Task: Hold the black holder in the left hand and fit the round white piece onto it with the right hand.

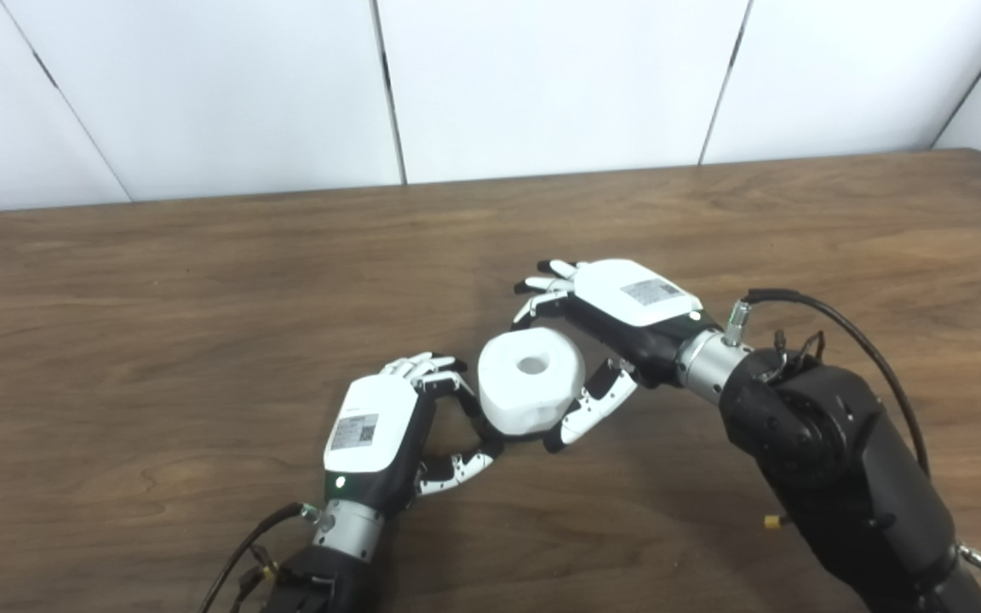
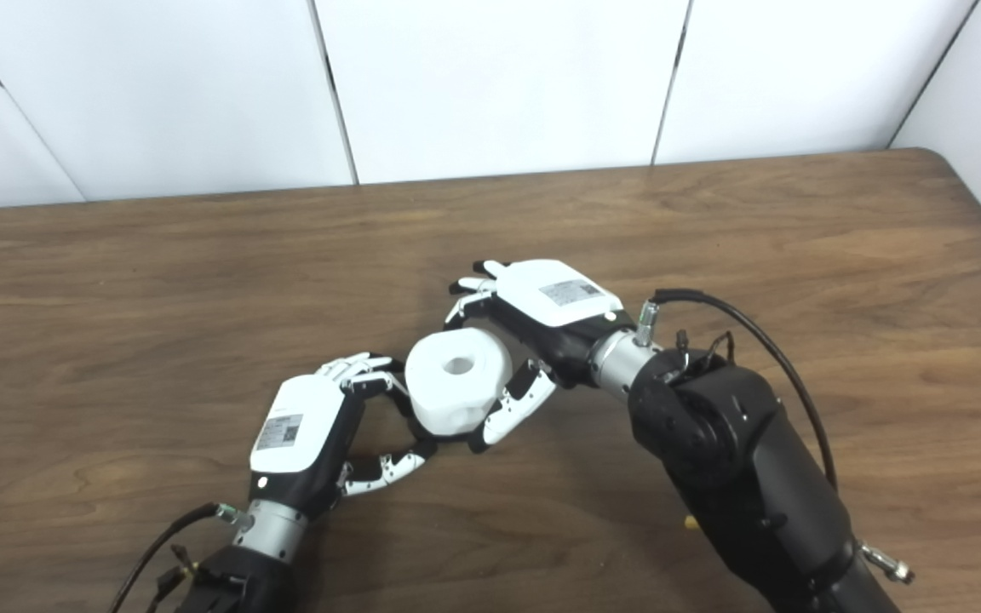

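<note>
The round white piece [image 1: 531,379], a thick roll with a centre hole, sits low over the table between both hands. My right hand [image 1: 627,311] is opening around it, with fingers behind its far side and the thumb [image 1: 594,407] against its near right side. My left hand [image 1: 380,426] is curled at the roll's left side, its thumb [image 1: 456,466] under the roll's near edge. A thin dark part of the black holder [image 1: 472,407] shows between the left fingers and the roll. The rest of the holder is hidden behind the roll.
The brown wooden table [image 1: 201,289] stretches wide on all sides of the hands. White wall panels [image 1: 542,77] stand behind its far edge. A black cable [image 1: 848,332] loops over my right forearm.
</note>
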`<state>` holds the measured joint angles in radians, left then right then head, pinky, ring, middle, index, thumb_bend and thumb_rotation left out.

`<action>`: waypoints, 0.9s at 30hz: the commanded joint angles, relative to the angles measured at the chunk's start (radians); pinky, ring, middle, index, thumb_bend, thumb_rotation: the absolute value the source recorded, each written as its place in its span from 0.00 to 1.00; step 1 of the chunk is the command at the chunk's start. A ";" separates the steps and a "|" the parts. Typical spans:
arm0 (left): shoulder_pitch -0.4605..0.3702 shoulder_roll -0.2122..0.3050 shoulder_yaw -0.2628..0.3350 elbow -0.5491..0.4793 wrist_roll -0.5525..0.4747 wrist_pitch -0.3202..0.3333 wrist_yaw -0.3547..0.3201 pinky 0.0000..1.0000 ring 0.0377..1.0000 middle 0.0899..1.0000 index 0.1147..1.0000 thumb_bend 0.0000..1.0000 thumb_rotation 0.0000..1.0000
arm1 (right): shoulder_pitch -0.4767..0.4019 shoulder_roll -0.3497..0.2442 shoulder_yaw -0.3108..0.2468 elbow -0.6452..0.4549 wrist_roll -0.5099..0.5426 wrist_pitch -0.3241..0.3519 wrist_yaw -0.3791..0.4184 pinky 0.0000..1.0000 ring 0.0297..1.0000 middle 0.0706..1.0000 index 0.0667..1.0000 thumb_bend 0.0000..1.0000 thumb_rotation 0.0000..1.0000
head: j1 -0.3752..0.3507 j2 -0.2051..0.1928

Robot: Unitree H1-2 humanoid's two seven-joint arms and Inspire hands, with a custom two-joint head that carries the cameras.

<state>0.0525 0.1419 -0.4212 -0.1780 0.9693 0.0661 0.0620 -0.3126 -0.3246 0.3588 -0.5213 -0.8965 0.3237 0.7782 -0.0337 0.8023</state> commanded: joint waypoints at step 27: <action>-0.012 0.006 -0.009 0.031 0.016 -0.001 -0.007 0.84 0.83 0.74 0.42 0.52 0.05 | -0.064 -0.005 -0.061 -0.060 -0.009 -0.003 0.023 1.00 1.00 0.94 0.75 1.00 0.47 | 0.003 -0.007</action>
<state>0.0449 0.1431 -0.4239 -0.1583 0.9687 0.0594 0.0734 -0.3380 -0.3274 0.3143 -0.5428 -0.9056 0.3255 0.8104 -0.0291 0.7946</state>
